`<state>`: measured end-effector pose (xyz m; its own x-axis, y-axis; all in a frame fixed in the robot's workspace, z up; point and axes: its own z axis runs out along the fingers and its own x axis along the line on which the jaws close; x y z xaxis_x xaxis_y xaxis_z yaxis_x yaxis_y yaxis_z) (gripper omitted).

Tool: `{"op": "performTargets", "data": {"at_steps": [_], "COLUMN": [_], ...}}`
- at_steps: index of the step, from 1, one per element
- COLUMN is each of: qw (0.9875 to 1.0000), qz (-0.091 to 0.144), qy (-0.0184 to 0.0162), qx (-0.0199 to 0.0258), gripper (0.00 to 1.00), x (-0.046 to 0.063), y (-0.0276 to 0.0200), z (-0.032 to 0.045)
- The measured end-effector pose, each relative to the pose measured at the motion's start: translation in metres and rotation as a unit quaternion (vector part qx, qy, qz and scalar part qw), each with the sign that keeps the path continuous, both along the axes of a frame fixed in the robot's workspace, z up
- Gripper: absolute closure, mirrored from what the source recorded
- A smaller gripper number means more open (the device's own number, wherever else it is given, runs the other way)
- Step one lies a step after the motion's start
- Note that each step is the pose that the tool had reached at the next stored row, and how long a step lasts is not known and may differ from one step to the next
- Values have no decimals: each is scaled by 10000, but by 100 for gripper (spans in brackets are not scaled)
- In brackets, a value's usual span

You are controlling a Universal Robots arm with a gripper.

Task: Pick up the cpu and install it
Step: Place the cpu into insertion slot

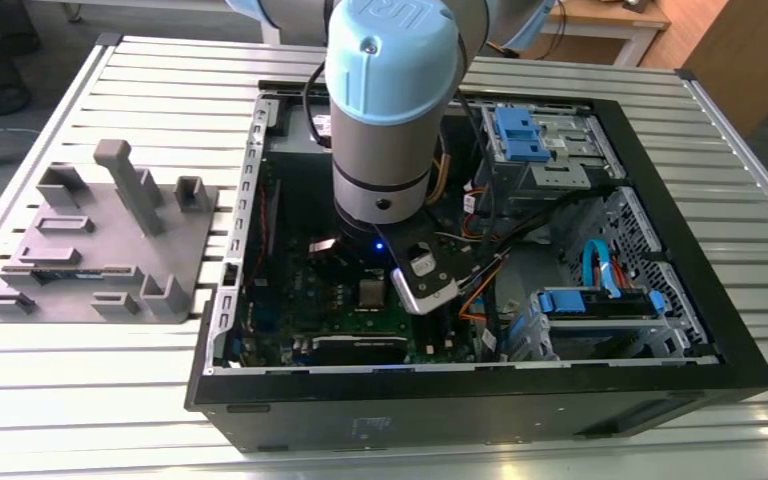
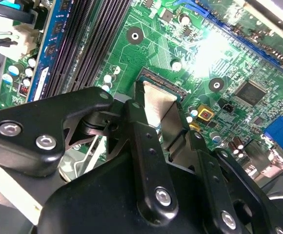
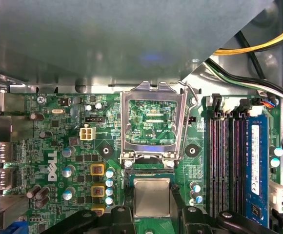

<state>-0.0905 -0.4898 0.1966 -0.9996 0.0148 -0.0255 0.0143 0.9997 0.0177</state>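
The cpu (image 3: pixel 152 196), a small silvery square, sits between the two black fingers (image 3: pixel 127 207) of my gripper (image 3: pixel 152 192), which is shut on it. It hangs low over the green motherboard (image 3: pixel 58 146), right beside the shiny socket frame (image 3: pixel 152 122), whose lid stands flipped open. In the second wrist view the cpu (image 2: pixel 157 105) shows as a pale plate clamped by the fingers (image 2: pixel 140 117), with the socket's edge (image 2: pixel 163 84) just beyond it. In the exterior view the arm (image 1: pixel 381 120) reaches straight down into the open computer case (image 1: pixel 491 400).
Memory slots (image 3: pixel 224 161) run beside the socket, and cables (image 3: pixel 258 48) hang near the case wall. Blue-tabbed drive cages (image 1: pixel 598 300) fill the case's side at the exterior view's right. A grey plastic block with upright posts (image 1: pixel 97 245) stands on the slatted table at the left.
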Motion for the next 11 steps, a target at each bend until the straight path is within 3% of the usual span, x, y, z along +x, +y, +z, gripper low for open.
{"op": "performTargets", "data": {"at_steps": [11], "qw": [10000], "qz": [0], "qy": [0], "qx": [0], "gripper": [61], "x": [-20], "y": [-13], "z": [-6]}}
